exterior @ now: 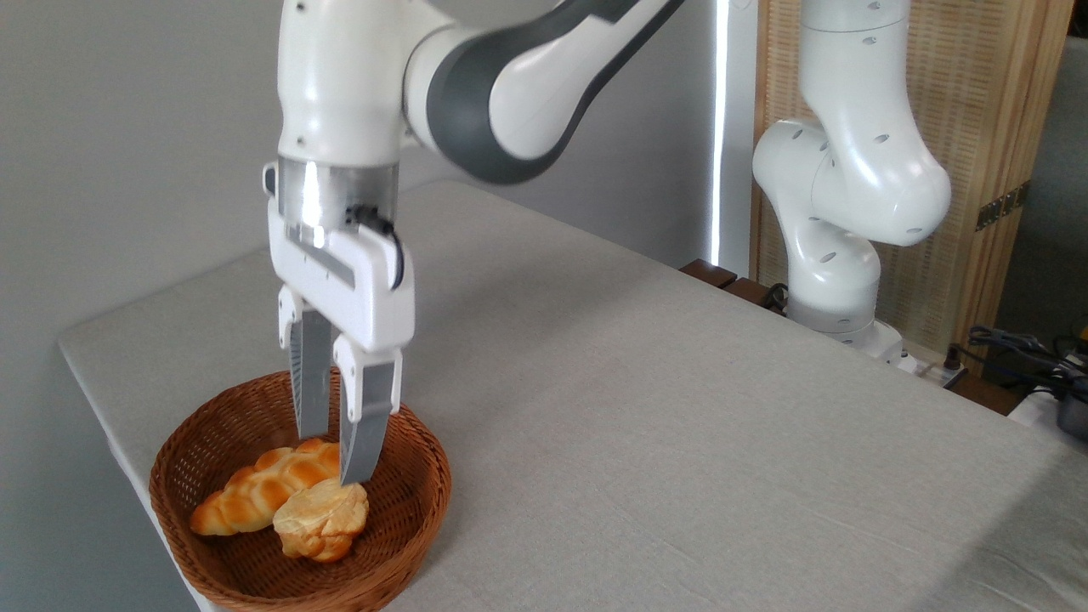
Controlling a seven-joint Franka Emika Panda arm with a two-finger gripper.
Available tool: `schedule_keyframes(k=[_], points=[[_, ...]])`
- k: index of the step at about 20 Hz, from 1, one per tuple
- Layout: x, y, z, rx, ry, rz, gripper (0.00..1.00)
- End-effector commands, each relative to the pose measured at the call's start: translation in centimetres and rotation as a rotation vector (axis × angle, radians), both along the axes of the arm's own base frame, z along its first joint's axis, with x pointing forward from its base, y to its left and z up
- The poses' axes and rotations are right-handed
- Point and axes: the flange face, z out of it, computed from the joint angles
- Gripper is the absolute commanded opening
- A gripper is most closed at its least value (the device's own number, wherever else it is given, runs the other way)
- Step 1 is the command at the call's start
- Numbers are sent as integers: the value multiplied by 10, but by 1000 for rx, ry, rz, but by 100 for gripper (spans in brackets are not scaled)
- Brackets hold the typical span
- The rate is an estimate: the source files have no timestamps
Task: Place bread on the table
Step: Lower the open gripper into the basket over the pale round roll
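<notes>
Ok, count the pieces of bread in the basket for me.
2. The bread lies at the front of the basket; the braided loaf lies just behind it, touching, its right end hidden by the gripper. Nothing more shows underneath.

Pincer (333, 457) vertical, fingers fully parted, pointing down

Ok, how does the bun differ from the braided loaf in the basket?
The bun is small, roundish and lumpy; the loaf is long and braided. The bun's top is pale cream with golden edges; the loaf is golden-orange all over. The bun lies nearer the camera, against the loaf's side, and the gripper hangs just above where they meet. Both lie in the basket.
</notes>
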Motion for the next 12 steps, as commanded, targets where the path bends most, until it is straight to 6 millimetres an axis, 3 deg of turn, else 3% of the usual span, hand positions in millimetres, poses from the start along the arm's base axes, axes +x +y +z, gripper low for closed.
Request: schedule_keyframes(k=[1, 5, 12], points=[[7, -8, -19, 31, 6, -26, 100], [13, -31, -45, 45, 19, -70, 100], [21, -40, -68, 126, 1, -135, 100]])
